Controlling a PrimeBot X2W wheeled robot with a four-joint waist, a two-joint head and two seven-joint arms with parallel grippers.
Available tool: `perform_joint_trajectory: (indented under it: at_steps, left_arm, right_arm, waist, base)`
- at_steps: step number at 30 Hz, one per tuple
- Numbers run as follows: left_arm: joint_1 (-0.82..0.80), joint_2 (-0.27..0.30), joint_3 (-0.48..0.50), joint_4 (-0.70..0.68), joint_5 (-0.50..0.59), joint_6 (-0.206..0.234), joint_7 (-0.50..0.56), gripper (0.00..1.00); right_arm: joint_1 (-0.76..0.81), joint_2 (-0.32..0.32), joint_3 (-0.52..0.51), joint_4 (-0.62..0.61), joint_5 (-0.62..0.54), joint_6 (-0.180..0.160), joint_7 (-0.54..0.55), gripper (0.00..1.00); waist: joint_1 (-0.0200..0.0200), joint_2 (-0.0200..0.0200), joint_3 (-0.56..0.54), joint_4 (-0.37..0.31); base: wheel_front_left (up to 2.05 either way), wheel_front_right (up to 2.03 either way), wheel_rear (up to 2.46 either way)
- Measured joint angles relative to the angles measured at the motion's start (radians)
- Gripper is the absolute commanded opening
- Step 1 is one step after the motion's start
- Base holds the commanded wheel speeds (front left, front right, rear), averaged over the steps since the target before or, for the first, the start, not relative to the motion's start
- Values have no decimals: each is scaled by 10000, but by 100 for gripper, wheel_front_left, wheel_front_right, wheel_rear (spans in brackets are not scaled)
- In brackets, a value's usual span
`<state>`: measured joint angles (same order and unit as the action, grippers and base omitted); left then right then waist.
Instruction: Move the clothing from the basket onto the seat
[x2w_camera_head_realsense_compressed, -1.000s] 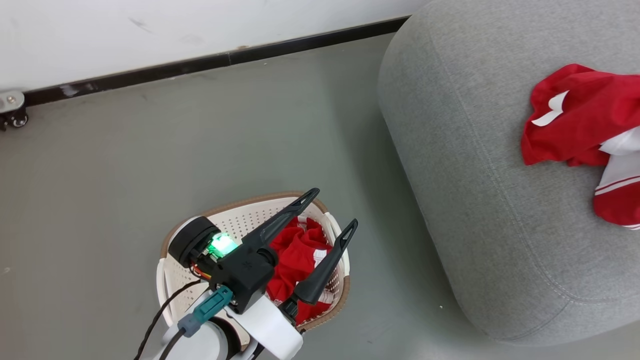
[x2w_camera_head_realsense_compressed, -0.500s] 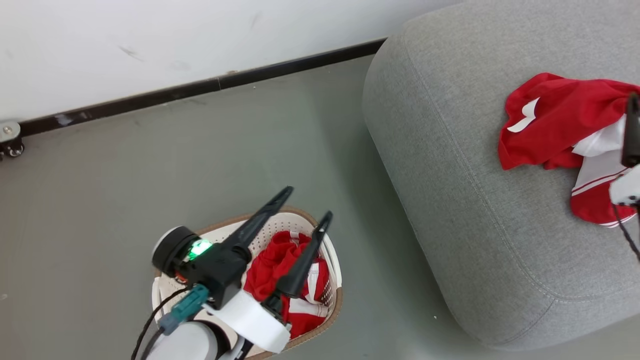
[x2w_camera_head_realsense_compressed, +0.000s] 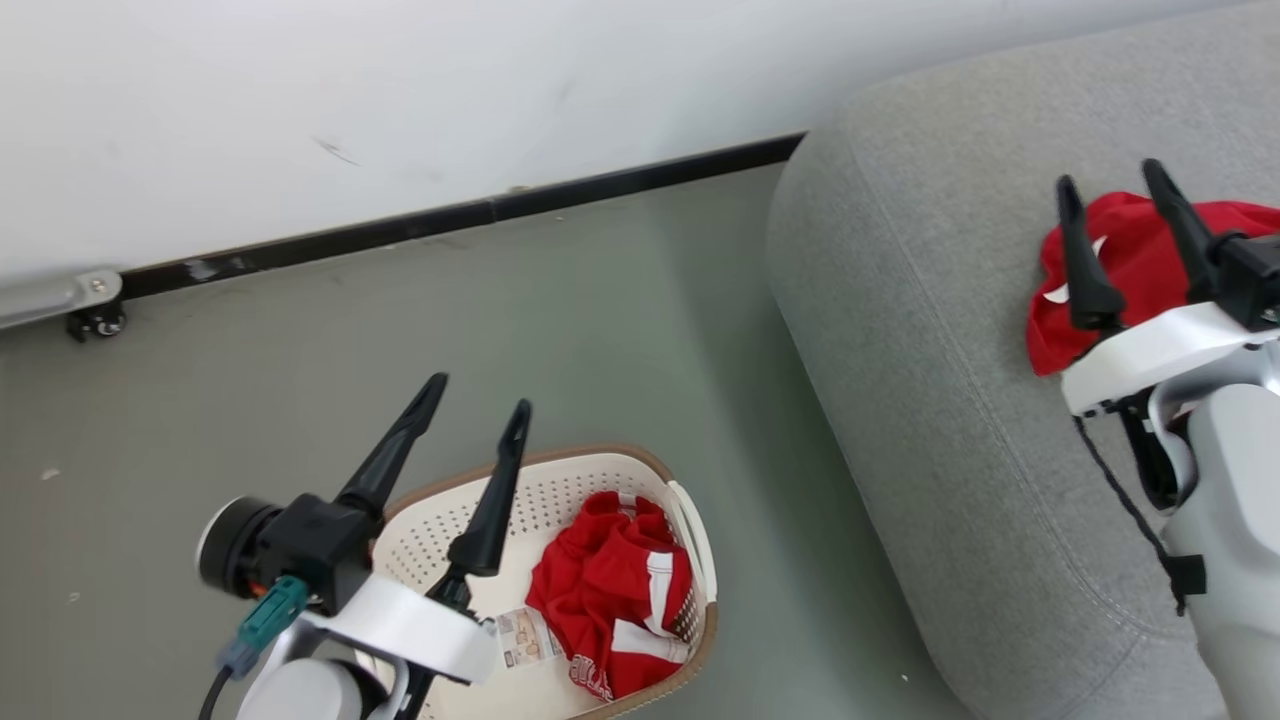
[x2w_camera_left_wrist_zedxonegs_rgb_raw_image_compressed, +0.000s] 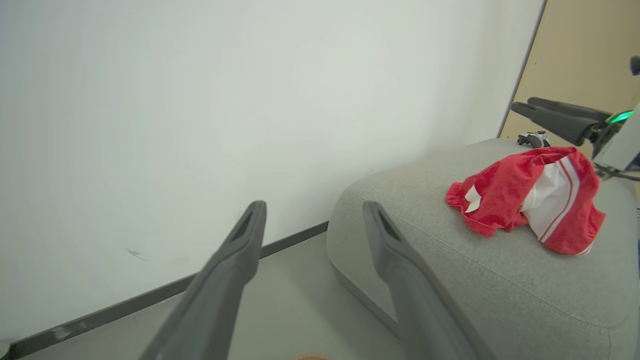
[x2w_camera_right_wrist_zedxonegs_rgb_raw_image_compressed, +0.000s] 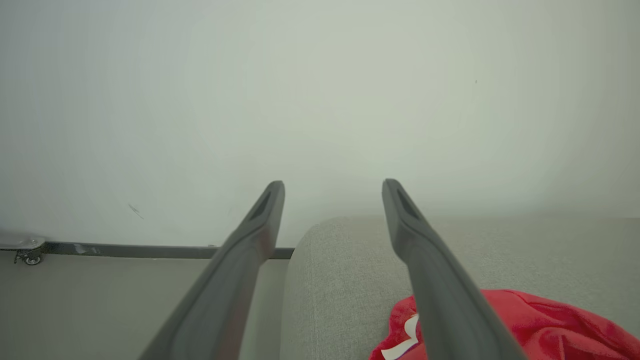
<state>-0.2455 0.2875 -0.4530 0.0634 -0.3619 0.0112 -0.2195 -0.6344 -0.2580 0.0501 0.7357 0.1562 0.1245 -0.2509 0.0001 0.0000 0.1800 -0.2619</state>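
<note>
Your left gripper (x2w_camera_head_realsense_compressed: 480, 393) sits at the lower left of the head view, its two dark fingers spread apart and empty, pointing up and slightly right from a white wrist. Your right gripper (x2w_camera_head_realsense_compressed: 1108, 174) is at the right edge, fingers likewise spread and empty, with its pale forearm below.

From the head: looking steeply down from well above onto the floor (x2w_camera_head_realsense_compressed: 600, 330), with the basket (x2w_camera_head_realsense_compressed: 570, 500) at lower left, the seat (x2w_camera_head_realsense_compressed: 900, 350) at right and the wall (x2w_camera_head_realsense_compressed: 400, 100) along the top. From the left wrist: lower down, facing almost level past its own fingers (x2w_camera_left_wrist_zedxonegs_rgb_raw_image_compressed: 225, 280) toward wall and seat. From the right wrist: close over the seat, facing the wall. Shared by all three: seat corner, red clothing (x2w_camera_head_realsense_compressed: 1130, 250), black skirting (x2w_camera_head_realsense_compressed: 500, 208).
</note>
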Motion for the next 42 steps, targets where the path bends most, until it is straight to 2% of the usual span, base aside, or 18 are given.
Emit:
perform_joint_trajectory:
  at_steps: [6,17,22,42]
  left_arm:
    - [534,88,518,217,-159,414,-100,100]
    - [1074,-12,1306,510,-504,1032,-198,100]
    - [1300,8,1363,677,-506,1035,-199,100]
    - [2182,-44,1745,1237,-671,1300,-274,100]
  right_arm:
    - [25,247,449,-370,23,0,-2,100]
    - [909,825,562,-700,59,0,-12,100]
    - [1464,1187,616,-834,215,0,-12,100]
    - [3697,1814,481,-1337,305,0,272,100]
  waist:
    - [0,0,-319,416]
    - [0,0,-878,1048]
    - [0,0,-1160,1294]
    - [0,0,-2078,1984]
  base:
    - [0,0,0]
    - [0,0,0]
    - [0,0,0]
    - [0,0,0]
